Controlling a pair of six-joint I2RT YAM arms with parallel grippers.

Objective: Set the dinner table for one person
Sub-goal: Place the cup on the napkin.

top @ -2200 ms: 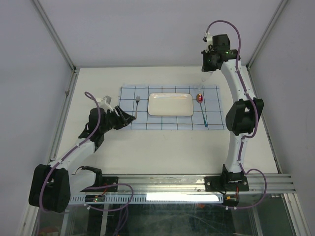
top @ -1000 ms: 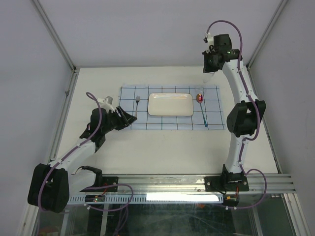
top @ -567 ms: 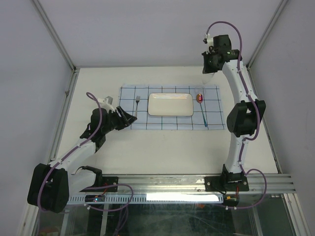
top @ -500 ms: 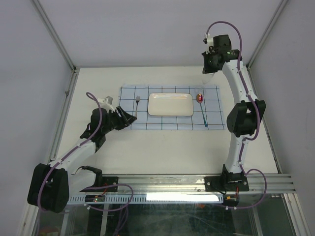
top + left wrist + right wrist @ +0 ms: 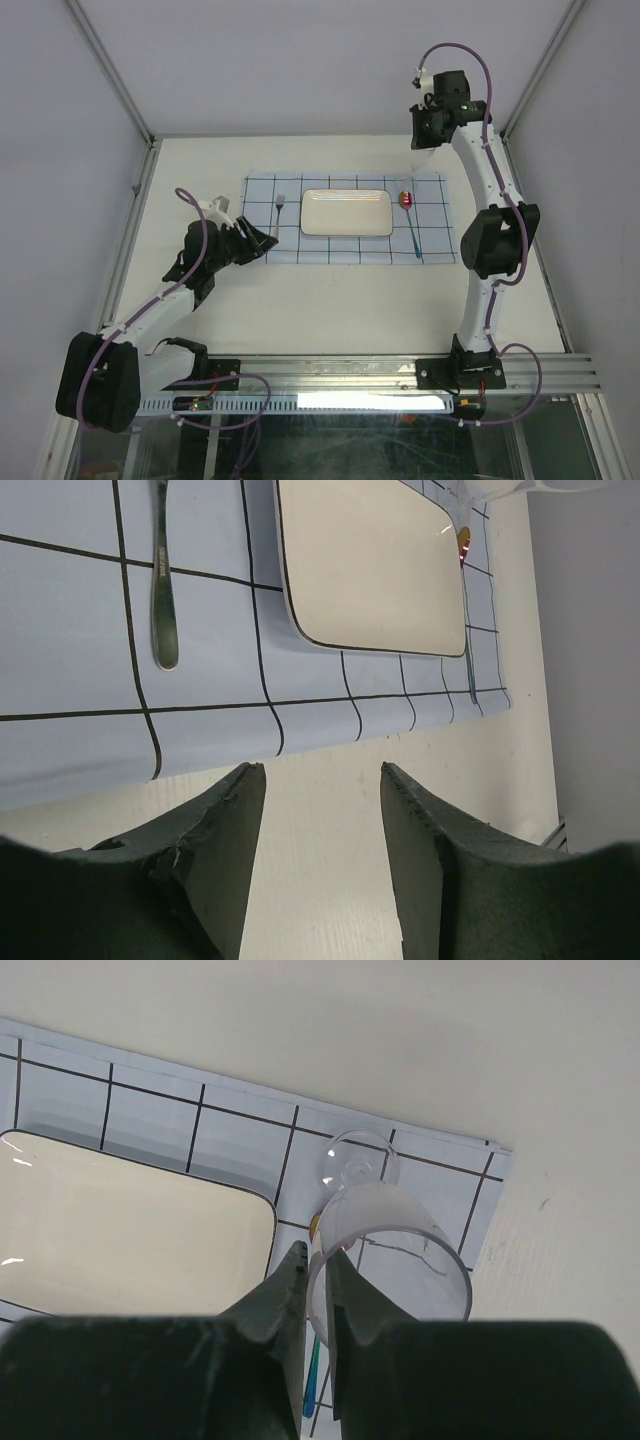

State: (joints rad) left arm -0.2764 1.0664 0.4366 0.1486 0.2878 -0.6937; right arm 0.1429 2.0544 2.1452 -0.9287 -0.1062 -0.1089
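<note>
The dinner table [image 5: 330, 300] carries a pale-blue grid cloth [image 5: 345, 250]. On the cloth lie a white rectangular plate [image 5: 347, 212], a fork [image 5: 279, 210] to its left and a red-bowled, teal-handled spoon [image 5: 410, 220] to its right. My right gripper [image 5: 315, 1255] is shut on the rim wall of a clear stemmed glass [image 5: 400, 1250]. The glass's foot sits over the cloth's far right corner, above the spoon. My left gripper [image 5: 322, 770] is open with nothing in it, over bare table just off the cloth's near left edge, short of the fork [image 5: 163, 590].
Aluminium rails [image 5: 130, 200] edge the table, with grey walls behind and at both sides. The right arm [image 5: 490, 240] reaches up along the table's right side. Bare tabletop [image 5: 350, 1040] lies beyond the cloth's far edge.
The right gripper with the glass has shifted only slightly at the cloth's far right corner. The left arm has stayed still.
</note>
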